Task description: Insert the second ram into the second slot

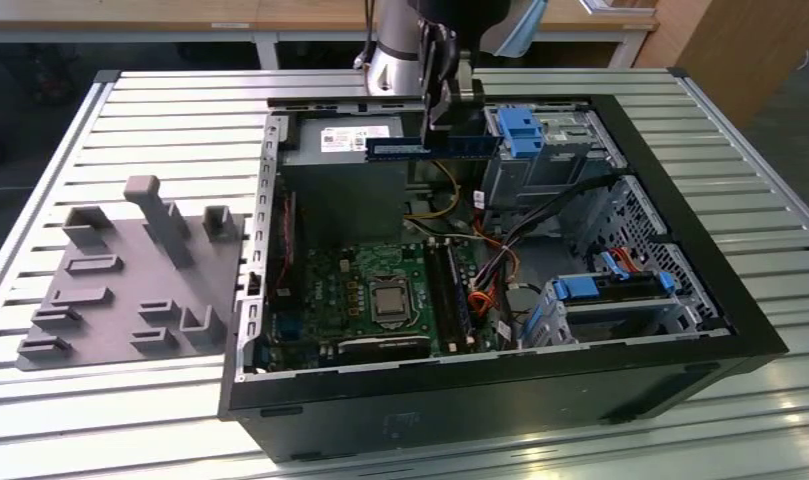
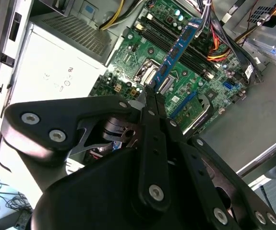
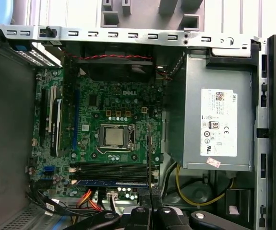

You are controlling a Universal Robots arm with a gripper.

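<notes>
One blue memory stick (image 1: 431, 147) is clamped in my gripper (image 1: 440, 125), closed tight on it, hanging high over the open case (image 1: 511, 400), inside its edges and well apart from the motherboard's slots (image 3: 111, 168). I'd hold it level and parallel to the slots. It isn't lined up yet, and I can't confirm which slot.

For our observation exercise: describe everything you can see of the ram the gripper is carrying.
The ram is a long, thin, flat blue circuit-board stick with small dark chips along its face. It looks rigid and intact. The gripper pinches it, and nothing else touches it. In the exterior view it is level, standing on its long edge, in the air above the open case, not in any slot.
</notes>
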